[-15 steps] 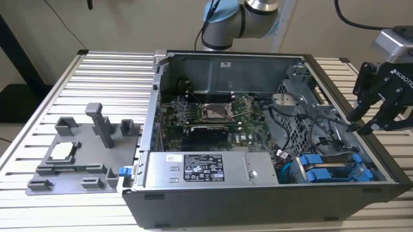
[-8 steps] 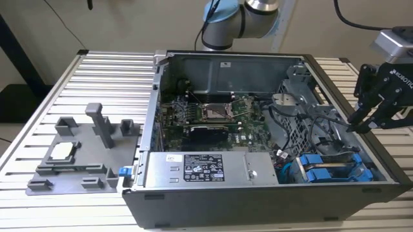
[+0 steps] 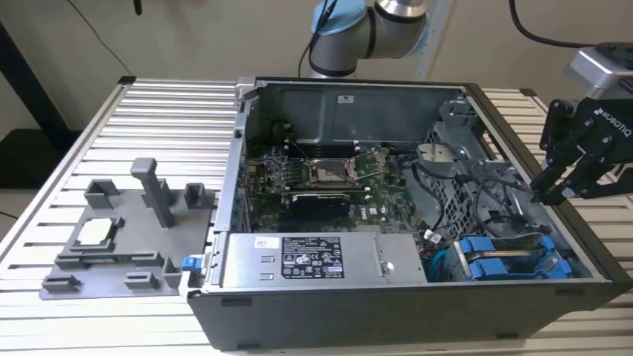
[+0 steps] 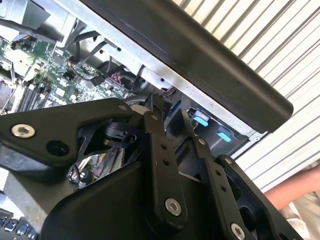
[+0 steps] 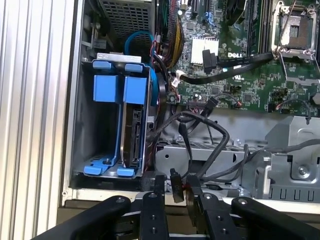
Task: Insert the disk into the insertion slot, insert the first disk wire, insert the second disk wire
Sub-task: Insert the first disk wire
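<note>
pincer (image 5: 176, 180) is clenched on a black wire plug (image 5: 175, 187), and the disk (image 5: 134, 135) is already seated in the insertion slot (image 5: 83, 127) down below and ahead of it

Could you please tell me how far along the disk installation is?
Done: the disk sits in the insertion slot, in its blue carrier. In hand: the gripper is at a black wire connector beside that slot. Left: no wire looks plugged into the disk yet.

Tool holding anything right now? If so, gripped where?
Looks like a black wire connector, pinched by its sides between the fingertips of the tool.
</note>
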{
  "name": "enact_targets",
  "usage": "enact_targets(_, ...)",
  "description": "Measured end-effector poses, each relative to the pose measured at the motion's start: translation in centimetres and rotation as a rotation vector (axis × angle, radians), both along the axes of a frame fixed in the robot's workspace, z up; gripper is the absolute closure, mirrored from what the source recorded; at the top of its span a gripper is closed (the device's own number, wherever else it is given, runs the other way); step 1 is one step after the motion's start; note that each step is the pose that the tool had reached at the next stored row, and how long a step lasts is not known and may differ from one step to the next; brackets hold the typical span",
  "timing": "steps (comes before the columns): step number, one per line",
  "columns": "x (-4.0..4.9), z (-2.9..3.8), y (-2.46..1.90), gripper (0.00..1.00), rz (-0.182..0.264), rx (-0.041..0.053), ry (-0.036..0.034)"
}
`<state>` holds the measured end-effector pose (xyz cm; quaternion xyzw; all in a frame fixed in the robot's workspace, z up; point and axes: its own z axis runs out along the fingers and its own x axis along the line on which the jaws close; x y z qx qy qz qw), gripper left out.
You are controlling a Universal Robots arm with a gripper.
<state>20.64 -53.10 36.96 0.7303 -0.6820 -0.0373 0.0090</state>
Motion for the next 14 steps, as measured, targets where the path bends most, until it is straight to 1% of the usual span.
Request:
enact_targets(3,-0.01,0.00,0.00,0.69,0.000,-0.0003,0.0005)
enact_targets(7,-0.01,0.00,0.01,0.69,0.000,-0.0013,0.0040)
enact_targets(9,-0.01,0.00,0.01,0.71,0.000,-0.0015,0.0043)
enact_targets(10,-0.01,0.00,0.01,0.78,0.000,-0.0015,0.0043)
enact_targets(14,-0.01,0.00,0.01,0.78,0.000,-0.0016,0.0045)
